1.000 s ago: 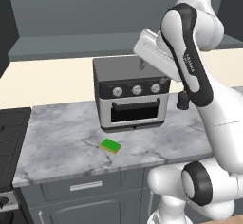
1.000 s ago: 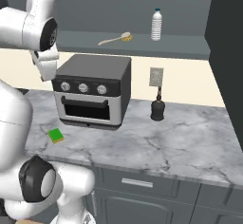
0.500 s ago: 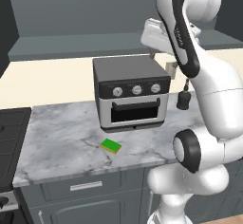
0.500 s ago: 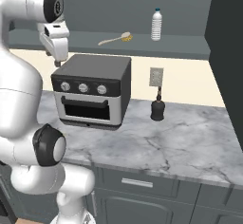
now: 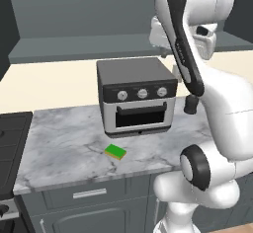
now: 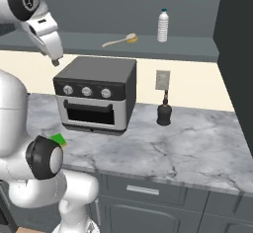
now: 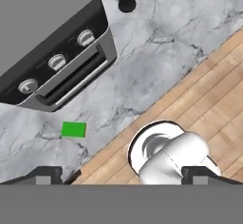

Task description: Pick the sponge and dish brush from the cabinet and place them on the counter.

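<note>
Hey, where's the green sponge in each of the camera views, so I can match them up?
Left base view: the sponge lies on the counter, low and left of centre, in front of the toaster oven.
Right base view: the sponge peeks out at the left, beside the robot's body.
Hand view: the sponge lies left of centre, below the oven.
Shared landmark: the toaster oven with three knobs.
</note>
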